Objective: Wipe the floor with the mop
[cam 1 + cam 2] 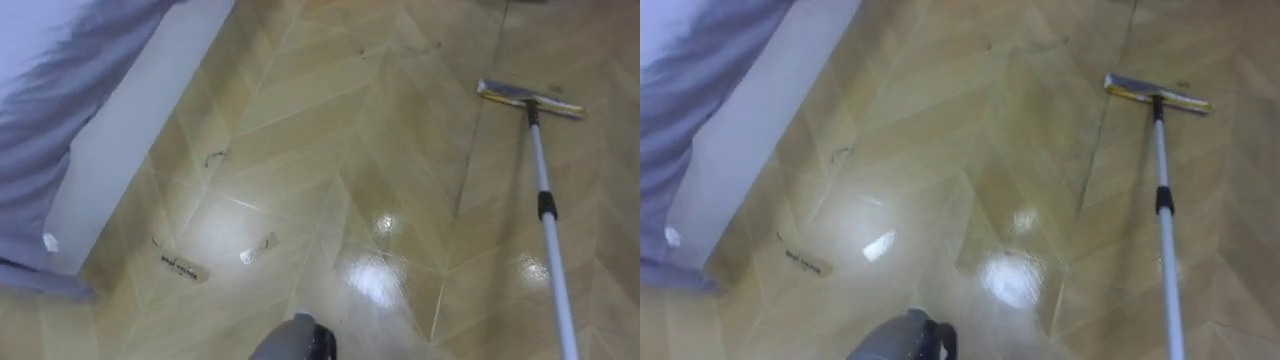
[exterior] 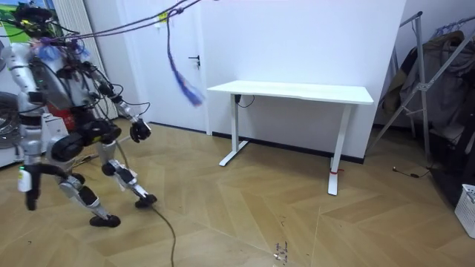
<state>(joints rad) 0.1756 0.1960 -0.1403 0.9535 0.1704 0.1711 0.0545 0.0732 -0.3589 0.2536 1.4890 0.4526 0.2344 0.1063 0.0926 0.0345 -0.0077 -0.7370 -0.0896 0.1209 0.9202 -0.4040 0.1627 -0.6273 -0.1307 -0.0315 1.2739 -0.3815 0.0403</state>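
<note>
One hand point(image 2: 139, 130) hangs forward, its grip too distant to tell, while the mop point(image 1: 543, 210) rests head-down on the glossy wooden floor point(image 1: 330, 120).

Tan chevron floor point(image 1: 330, 130), white mop pole point(image 1: 549, 255)

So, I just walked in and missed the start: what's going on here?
The robot leans forward left of a white desk in the room view. A flat mop rests its head on the wooden floor ahead, pole running back toward the robot's right; I cannot tell what holds it. Dark marks sit beside a white panel.
</note>
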